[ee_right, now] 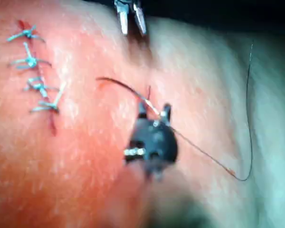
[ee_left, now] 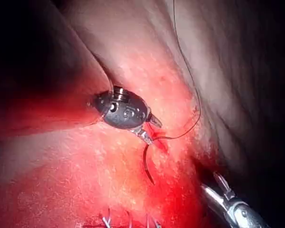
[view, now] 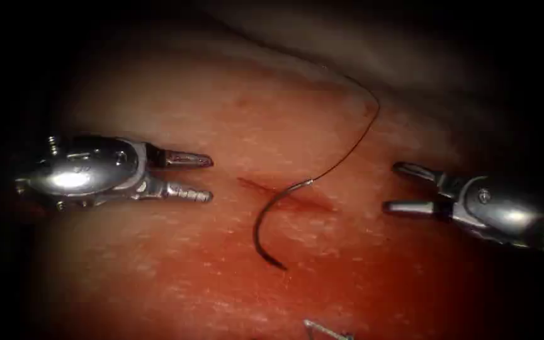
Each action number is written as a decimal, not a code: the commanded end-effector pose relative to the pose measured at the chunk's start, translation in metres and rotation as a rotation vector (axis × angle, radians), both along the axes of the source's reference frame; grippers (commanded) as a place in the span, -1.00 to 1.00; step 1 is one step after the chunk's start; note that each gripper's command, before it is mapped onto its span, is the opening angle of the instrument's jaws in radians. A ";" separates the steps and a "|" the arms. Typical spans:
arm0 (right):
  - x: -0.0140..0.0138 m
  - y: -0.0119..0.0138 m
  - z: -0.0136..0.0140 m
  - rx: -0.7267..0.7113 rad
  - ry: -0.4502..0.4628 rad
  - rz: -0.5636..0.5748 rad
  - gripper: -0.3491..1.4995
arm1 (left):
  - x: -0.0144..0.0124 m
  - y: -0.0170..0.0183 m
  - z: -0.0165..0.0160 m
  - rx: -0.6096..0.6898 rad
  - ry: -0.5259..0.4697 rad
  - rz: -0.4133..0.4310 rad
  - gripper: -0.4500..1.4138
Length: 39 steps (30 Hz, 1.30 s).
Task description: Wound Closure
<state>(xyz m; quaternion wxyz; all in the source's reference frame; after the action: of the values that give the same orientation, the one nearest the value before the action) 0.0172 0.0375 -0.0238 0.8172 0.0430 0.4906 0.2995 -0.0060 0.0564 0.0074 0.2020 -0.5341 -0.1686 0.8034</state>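
**Both claws empty, needle loose on the tissue**

Left silver steel claw (view: 190,177): jaws spread, holding nothing, just left of the short red cut (view: 284,192). Right silver steel claw (view: 404,187): jaws spread, empty, well right of the cut. Dark curved steel needle (view: 262,226) lies free on the pink-red pork tissue (view: 177,271); its swaged end rests at the cut, its point away from it. Thin dark thread (view: 357,141) arcs from the swage over the tissue beyond the cut. Blue stitched knots (ee_right: 35,83) sit near the cut.

Dark needle (view: 264,220), reddish-brown thread (view: 354,148), pale-blue stitches (ee_right: 35,80) on red-pink tissue (view: 177,277).
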 end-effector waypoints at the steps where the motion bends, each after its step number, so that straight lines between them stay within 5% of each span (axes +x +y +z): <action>1: 0.0007 -0.0001 0.0004 0.000 0.002 0.000 -0.14 | -0.0006 -0.0006 0.0006 0.004 0.000 0.000 -0.02; 12: 0.0006 -0.0004 0.0001 0.000 0.002 -0.001 0.00 | -0.0016 -0.0014 -0.0001 0.016 -0.038 0.042 0.07; 20: 0.0007 -0.0006 -0.0002 0.001 0.002 0.000 0.11 | -0.0060 -0.0027 -0.0022 0.062 0.022 0.259 0.18; 27: 0.0007 -0.0007 -0.0002 0.000 0.002 0.000 0.17 | -0.0059 -0.0033 -0.0018 0.084 0.153 0.446 0.24; 39: 0.0008 -0.0008 0.0002 -0.003 0.001 0.001 0.17 | -0.0091 -0.0043 0.0007 0.086 0.120 0.595 0.24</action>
<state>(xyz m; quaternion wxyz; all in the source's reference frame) 0.0173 0.0367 -0.0241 0.8174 0.0415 0.4904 0.2995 -0.0147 0.0526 0.0076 -0.0103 -0.4034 -0.3382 0.8502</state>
